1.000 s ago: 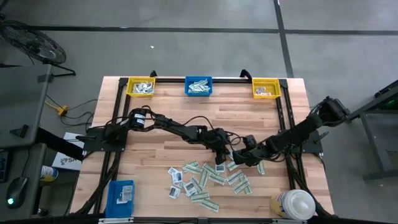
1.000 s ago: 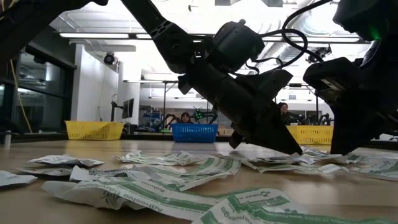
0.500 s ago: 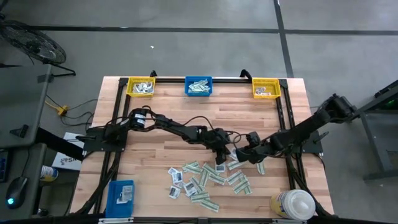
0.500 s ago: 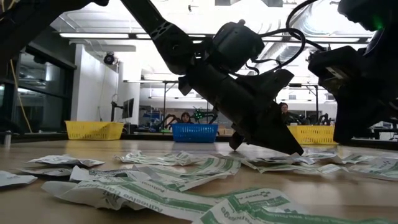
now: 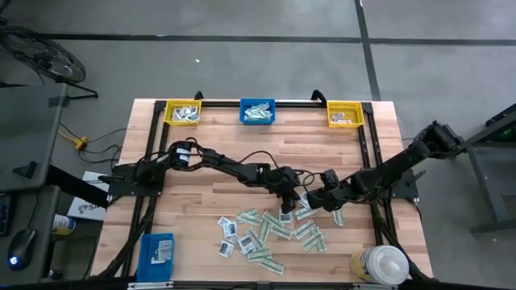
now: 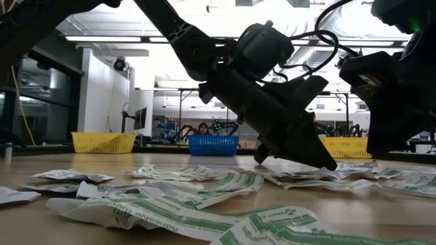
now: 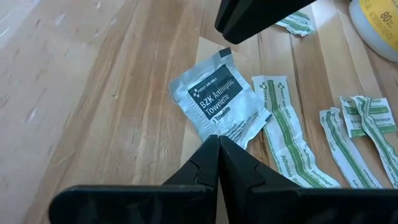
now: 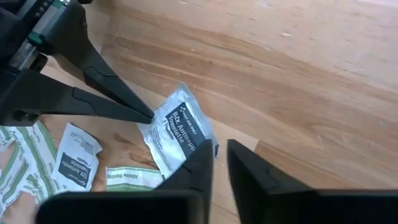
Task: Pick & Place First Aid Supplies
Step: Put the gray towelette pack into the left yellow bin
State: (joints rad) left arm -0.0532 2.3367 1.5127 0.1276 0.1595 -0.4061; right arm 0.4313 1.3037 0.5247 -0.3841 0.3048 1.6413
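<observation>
Bare wood (image 5: 242, 145) behind packets (image 5: 270, 234) free; bins (image 5: 257, 111) line far edge; bottle (image 5: 382, 264) blocks near-right corner

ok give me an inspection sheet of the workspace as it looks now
surface: wooden table, bare planks in the middle.
job's things: antiseptic towelette packet pinched at one edge by the left gripper; other packets and bandage strips scattered below it.
clutter: three bins along the far edge, blue box, white-capped bottle.
grippers: left shut on the towelette; right gripper slightly open at the packet's other edge.
cables: black cable looping along the left arm.
surroundings: person seated beyond the table in the low view.
</observation>
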